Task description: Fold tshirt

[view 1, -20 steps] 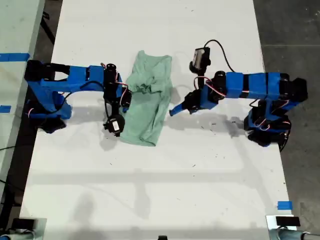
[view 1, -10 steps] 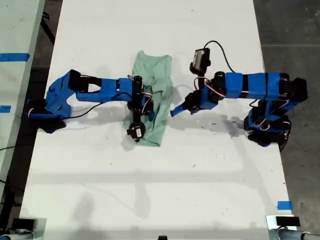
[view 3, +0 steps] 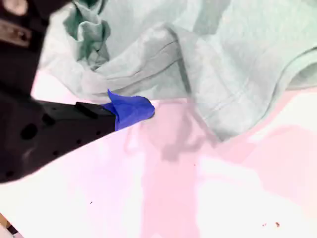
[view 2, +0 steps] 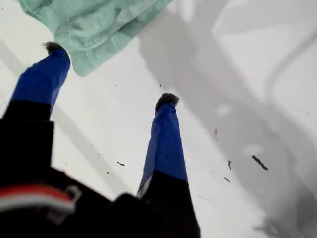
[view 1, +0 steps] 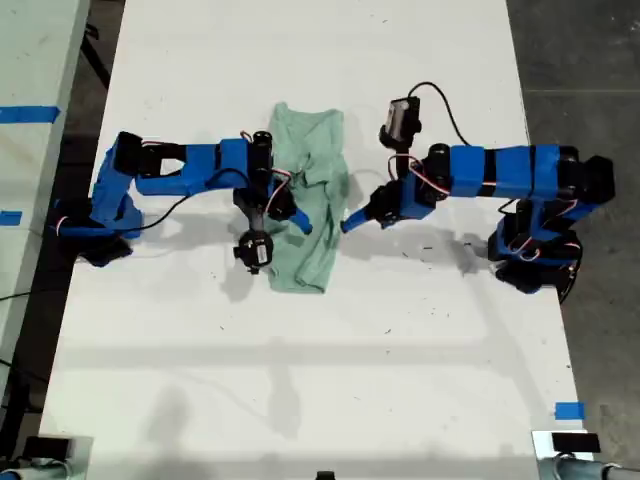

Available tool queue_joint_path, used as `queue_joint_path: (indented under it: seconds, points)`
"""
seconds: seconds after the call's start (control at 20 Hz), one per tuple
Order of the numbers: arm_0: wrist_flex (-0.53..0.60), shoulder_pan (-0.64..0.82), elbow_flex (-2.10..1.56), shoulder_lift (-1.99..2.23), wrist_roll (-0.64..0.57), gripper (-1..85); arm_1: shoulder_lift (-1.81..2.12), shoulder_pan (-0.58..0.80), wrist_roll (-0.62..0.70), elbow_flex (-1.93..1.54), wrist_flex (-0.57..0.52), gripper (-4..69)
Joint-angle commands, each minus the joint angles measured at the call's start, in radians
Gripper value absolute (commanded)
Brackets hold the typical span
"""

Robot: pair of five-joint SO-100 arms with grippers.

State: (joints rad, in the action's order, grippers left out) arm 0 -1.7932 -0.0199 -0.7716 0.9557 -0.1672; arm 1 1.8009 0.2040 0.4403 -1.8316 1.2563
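The tshirt (view 1: 316, 140) lies crumpled in a long strip on the white bench (view 1: 350, 350), running from the far middle of the exterior view towards the near side, with bunched folds about halfway along.

My first gripper (view 1: 348, 222) comes in from the exterior view's right and sits low over bare bench, just beside the cloth's edge on that side. In the first wrist view its jaws are spread wide and hold nothing. A hemmed corner of the shirt (view 2: 89, 20) lies right by one blue fingertip (view 2: 54, 49), while the other is over bare bench.

My second gripper (view 1: 292, 214) reaches in from the exterior view's left and hangs over the middle of the shirt. The second wrist view shows only one blue fingertip (view 3: 131, 109), at the edge of the rumpled cloth (view 3: 223, 54). I cannot tell whether these jaws are parted or closed.
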Motion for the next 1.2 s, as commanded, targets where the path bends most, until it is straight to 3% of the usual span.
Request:
queue_joint_path:
  seconds: [0.0,0.15,0.3,0.45,0.7,0.95,1.05,1.15]
  points:
    - [-0.083,0.002,-0.026,0.184,0.011,41.2,0.061,0.006,-0.006,0.006,-0.021,32.5]
    - [-0.072,-0.011,-0.179,0.291,0.021,41.3,0.064,0.003,-0.008,0.008,-0.011,32.6]
    - [0.084,-0.06,-0.388,0.356,0.048,39.8,0.067,0.003,-0.008,0.008,-0.006,32.6]
    - [0.305,-0.114,-0.597,0.443,0.104,32.5,0.067,0.005,-0.005,0.009,-0.006,32.7]
    - [0.416,-0.186,-0.583,0.336,0.143,33.2,0.061,0.006,-0.002,0.017,-0.005,32.6]
    - [0.436,-0.186,-0.58,0.285,0.146,26.6,0.061,-0.009,-0.018,0.012,-0.006,32.6]
    - [0.374,-0.183,-0.569,0.322,0.147,30.3,0.061,-0.012,-0.021,0.008,-0.012,32.6]
    - [0.232,-0.187,-0.492,0.399,0.147,33.1,0.06,-0.012,-0.02,0.009,-0.014,32.6]
